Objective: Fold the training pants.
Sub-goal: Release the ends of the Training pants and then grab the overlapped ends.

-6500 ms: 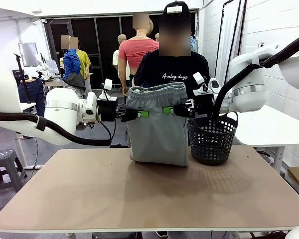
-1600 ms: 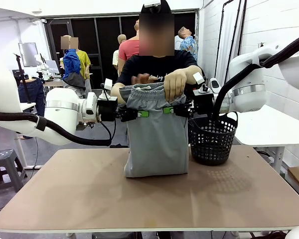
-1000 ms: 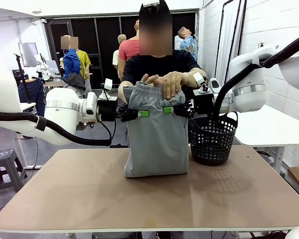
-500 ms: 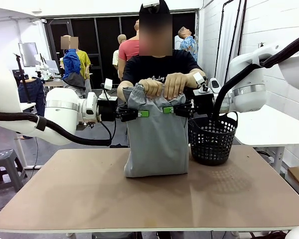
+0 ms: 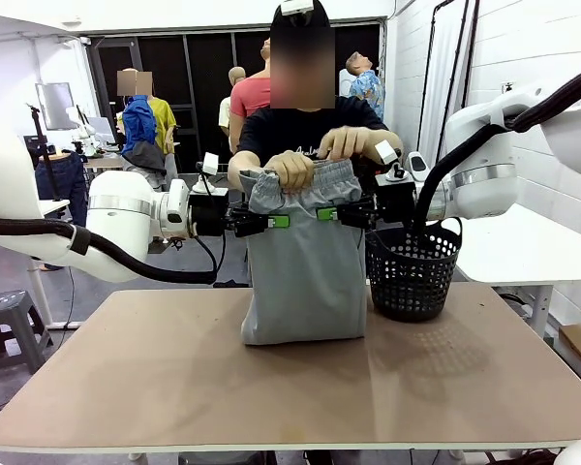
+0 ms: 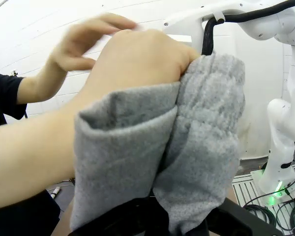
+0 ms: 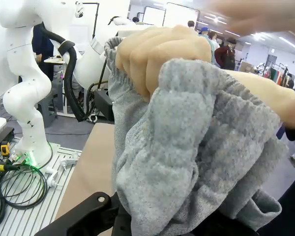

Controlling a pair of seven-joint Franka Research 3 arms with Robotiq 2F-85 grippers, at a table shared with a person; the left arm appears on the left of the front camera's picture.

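While the table (image 5: 155,387) sits below, I see the training pants (image 5: 300,276) hanging with their bottom on it, just beside the black basket (image 5: 413,276). My left gripper (image 5: 274,221) and right gripper (image 5: 329,213) each pinch the pants' sides tight. A person's hand (image 5: 292,170) grabs the waistband.

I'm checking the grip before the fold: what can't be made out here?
- Left wrist view: training pants bury the left gripper pads.
- Right wrist view: fabric hides the right gripper pads; a person's hand is motion-blurred.
- Front view: basket contents, behind its mesh.
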